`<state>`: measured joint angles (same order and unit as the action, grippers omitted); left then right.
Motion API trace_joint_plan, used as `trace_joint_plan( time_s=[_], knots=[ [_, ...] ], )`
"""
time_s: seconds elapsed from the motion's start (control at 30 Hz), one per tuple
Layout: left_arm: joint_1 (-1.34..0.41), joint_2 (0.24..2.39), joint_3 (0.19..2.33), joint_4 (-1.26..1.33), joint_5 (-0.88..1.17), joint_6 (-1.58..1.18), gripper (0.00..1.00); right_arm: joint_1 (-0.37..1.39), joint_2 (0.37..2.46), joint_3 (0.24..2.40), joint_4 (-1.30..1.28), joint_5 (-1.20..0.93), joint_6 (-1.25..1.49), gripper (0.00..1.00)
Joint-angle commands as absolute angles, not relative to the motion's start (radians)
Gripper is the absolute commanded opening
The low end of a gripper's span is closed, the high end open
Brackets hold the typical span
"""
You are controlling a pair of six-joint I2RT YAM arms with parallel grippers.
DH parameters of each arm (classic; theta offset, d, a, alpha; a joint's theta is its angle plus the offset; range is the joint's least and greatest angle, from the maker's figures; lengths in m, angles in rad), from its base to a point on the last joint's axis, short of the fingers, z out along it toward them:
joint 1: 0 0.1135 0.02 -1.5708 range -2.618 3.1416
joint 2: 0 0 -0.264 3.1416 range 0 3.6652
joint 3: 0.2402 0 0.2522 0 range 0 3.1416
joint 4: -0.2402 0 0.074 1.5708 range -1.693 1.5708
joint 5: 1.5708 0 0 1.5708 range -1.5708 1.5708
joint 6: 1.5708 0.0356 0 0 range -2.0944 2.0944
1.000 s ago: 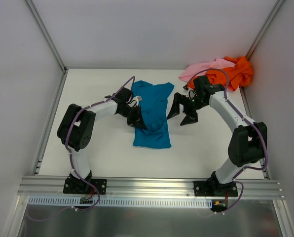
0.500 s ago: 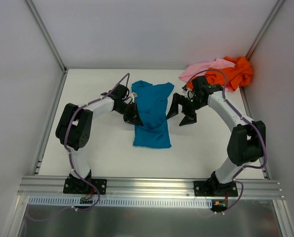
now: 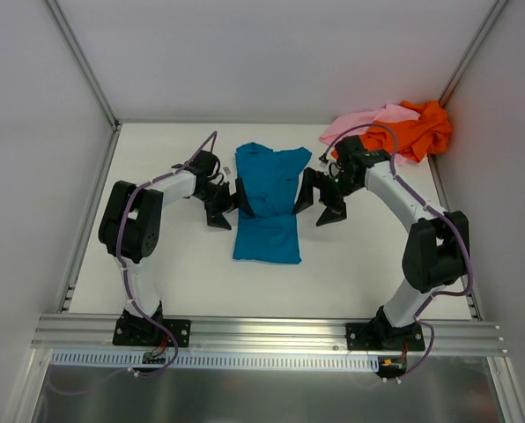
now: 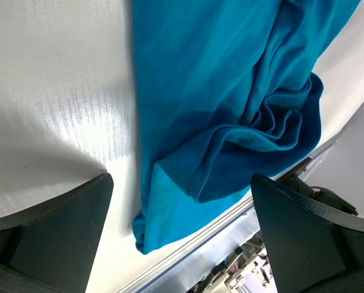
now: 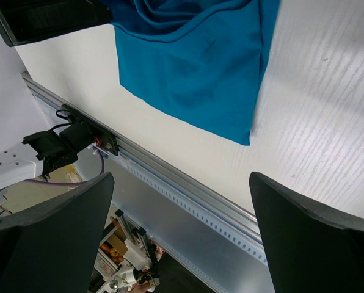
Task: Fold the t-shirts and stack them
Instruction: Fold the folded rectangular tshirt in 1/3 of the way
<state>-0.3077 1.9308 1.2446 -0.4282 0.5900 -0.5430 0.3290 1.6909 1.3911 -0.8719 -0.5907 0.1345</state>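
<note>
Now teal-blue t-shirt (image 3: 267, 211) lies between left fingers (image 3: 217, 215) and right fingers (image 3: 330, 214), both pairs spread, holding nothing.

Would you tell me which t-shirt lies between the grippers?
The teal-blue t-shirt; the orange t-shirt and pink t-shirt are bunched in the far right corner.

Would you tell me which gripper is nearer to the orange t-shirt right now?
Right. The right gripper sits at the teal t-shirt's right edge, nearer the orange t-shirt in the far right corner; the left gripper is beyond the teal t-shirt's left edge.
</note>
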Motion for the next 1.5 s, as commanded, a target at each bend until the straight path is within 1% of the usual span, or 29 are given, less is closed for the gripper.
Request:
trace_joint_plan(
  time_s=[0.0, 0.2, 0.4, 0.5, 0.63, 0.83, 1.03, 1.47],
  knots=[
    [-0.307, 1.927, 1.255, -0.443, 0.575, -0.558, 0.99, 0.35, 1.706, 1.434, -0.877, -0.592, 0.155, 1.0],
    [-0.308, 1.879, 1.259, -0.465, 0.603, -0.551, 0.99, 0.385, 1.733, 1.405, -0.822, -0.6, 0.178, 0.99],
    [-0.304, 1.7, 1.278, -0.502, 0.578, -0.523, 0.99, 0.423, 1.746, 1.399, -0.779, -0.612, 0.207, 1.0],
    [-0.301, 1.64, 1.278, -0.529, 0.62, -0.526, 0.99, 0.448, 1.764, 1.399, -0.752, -0.629, 0.225, 0.99],
    [-0.299, 1.524, 1.229, -0.514, 0.62, -0.557, 0.99, 0.488, 1.808, 1.404, -0.687, -0.661, 0.265, 0.99],
    [-0.299, 1.385, 1.114, -0.393, 0.615, -0.635, 0.99, 0.555, 1.943, 1.479, -0.588, -0.701, 0.328, 1.0],
    [-0.299, 1.338, 1.068, -0.396, 0.621, -0.629, 0.99, 0.597, 2.039, 1.552, -0.531, -0.716, 0.356, 0.99],
    [-0.299, 1.33, 1.022, -0.414, 0.653, -0.606, 0.99, 0.588, 2.19, 1.716, -0.48, -0.695, 0.38, 1.0]
  ],
)
